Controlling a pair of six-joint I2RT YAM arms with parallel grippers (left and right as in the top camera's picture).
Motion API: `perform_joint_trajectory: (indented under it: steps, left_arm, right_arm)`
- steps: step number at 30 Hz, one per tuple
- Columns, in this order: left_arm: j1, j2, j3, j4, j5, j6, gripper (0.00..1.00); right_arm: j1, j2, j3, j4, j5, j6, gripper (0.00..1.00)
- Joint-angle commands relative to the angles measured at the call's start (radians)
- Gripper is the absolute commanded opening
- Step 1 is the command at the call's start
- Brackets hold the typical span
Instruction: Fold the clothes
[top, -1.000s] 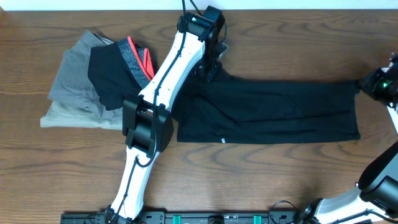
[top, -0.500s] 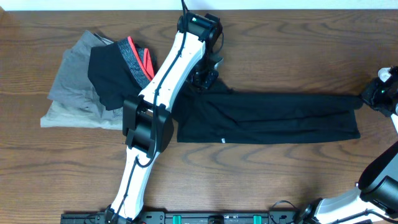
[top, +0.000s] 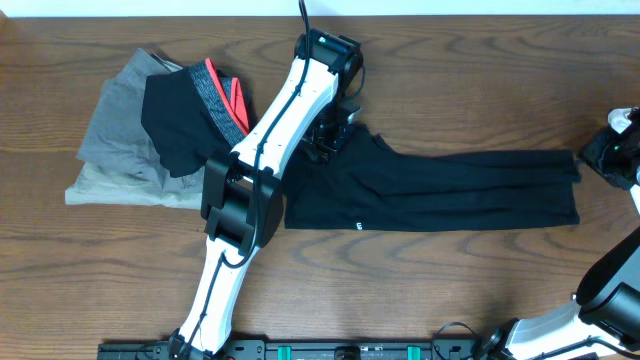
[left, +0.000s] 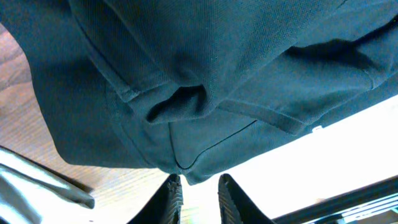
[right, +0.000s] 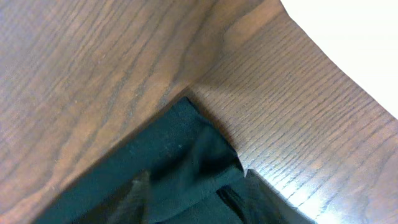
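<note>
The black T-shirt (top: 440, 190) lies as a long folded strip across the middle of the table, with a small white mark (top: 358, 225) on its near edge. My left gripper (top: 330, 135) is over the strip's far left corner. In the left wrist view its fingers (left: 199, 196) are slightly apart, and the shirt's hem (left: 186, 174) hangs at their tips. My right gripper (top: 605, 150) is at the strip's far right corner. In the right wrist view its blurred fingers (right: 186, 202) sit apart over the shirt's corner (right: 193, 137), which lies flat on the wood.
A pile at the back left holds grey folded garments (top: 115, 150) with a smaller black garment (top: 175, 120) on top, showing its grey-and-red waistband (top: 220, 90). The left arm (top: 260, 150) crosses the table diagonally. The table's right edge is close beside the right gripper.
Both grippers moved toward the near side. The shirt's far edge came with them, so the strip is narrower. The right gripper then stopped while the left kept lowering slightly.
</note>
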Motion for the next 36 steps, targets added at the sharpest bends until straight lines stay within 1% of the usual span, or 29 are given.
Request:
perform_joint_trajectory:
  steps: [1, 2, 4, 5, 6, 8, 10, 14, 16, 17, 18, 20, 21, 22, 24, 25, 30, 36]
  left_arm:
    - [0.008, -0.019, -0.005, -0.052, -0.002, -0.010, 0.29]
    - [0.010, -0.019, -0.005, -0.051, -0.002, -0.009, 0.35]
    - [0.014, -0.019, -0.005, -0.044, -0.002, -0.009, 0.52]
    - [0.014, -0.019, -0.005, -0.039, -0.002, -0.009, 0.62]
    - [0.014, -0.019, -0.005, -0.025, -0.002, -0.009, 0.67]
    - [0.014, -0.014, -0.006, 0.012, -0.001, -0.009, 0.72]
    - [0.011, -0.012, -0.015, 0.042, -0.001, -0.010, 0.74]
    - [0.008, -0.012, -0.070, 0.130, -0.001, -0.009, 0.76]
    - [0.009, -0.012, -0.116, 0.201, -0.001, -0.008, 0.75]
    - [0.008, -0.012, -0.141, 0.233, -0.001, -0.005, 0.74]
    - [0.008, -0.012, -0.158, 0.253, -0.001, -0.005, 0.71]
    - [0.008, -0.012, -0.185, 0.276, -0.001, -0.005, 0.57]
    - [0.008, -0.012, -0.190, 0.282, -0.001, -0.005, 0.48]
    - [0.008, -0.012, -0.191, 0.282, -0.001, -0.005, 0.33]
    - [0.009, -0.013, -0.190, 0.281, -0.002, -0.005, 0.13]
    - [0.009, -0.013, -0.188, 0.277, -0.002, -0.006, 0.06]
    - [0.006, -0.034, -0.159, 0.187, -0.002, -0.010, 0.06]
    - [0.006, -0.143, -0.156, 0.117, -0.002, -0.035, 0.06]
  right_arm:
    - [-0.002, -0.014, 0.003, -0.006, -0.006, 0.005, 0.55]
    - [-0.002, -0.014, 0.003, -0.006, -0.025, 0.004, 0.57]
    - [-0.002, -0.014, 0.003, -0.005, -0.047, 0.005, 0.62]
    - [-0.002, -0.014, 0.003, -0.005, -0.053, 0.008, 0.63]
    - [-0.002, -0.014, 0.003, -0.006, -0.055, 0.008, 0.63]
    - [-0.002, -0.014, 0.003, -0.010, -0.055, 0.008, 0.66]
    - [-0.003, -0.013, 0.002, -0.011, -0.055, 0.008, 0.67]
    - [-0.003, -0.013, 0.001, -0.020, -0.055, 0.021, 0.67]
    - [-0.003, -0.012, 0.001, -0.026, -0.055, 0.023, 0.67]
    - [-0.003, -0.012, 0.001, -0.026, -0.055, 0.023, 0.67]
    - [-0.003, -0.012, 0.001, -0.026, -0.055, 0.023, 0.66]
    - [-0.003, -0.012, 0.001, -0.026, -0.055, 0.023, 0.66]
    - [-0.003, -0.012, 0.001, -0.026, -0.055, 0.023, 0.66]
    - [-0.002, -0.012, 0.001, -0.026, -0.055, 0.023, 0.66]
    - [-0.003, -0.012, 0.001, -0.026, -0.055, 0.023, 0.65]
    - [-0.003, -0.012, 0.001, -0.026, -0.056, 0.024, 0.65]
    - [-0.003, -0.012, 0.001, -0.026, -0.056, 0.023, 0.64]
    - [-0.002, -0.012, 0.001, -0.025, -0.058, 0.024, 0.63]
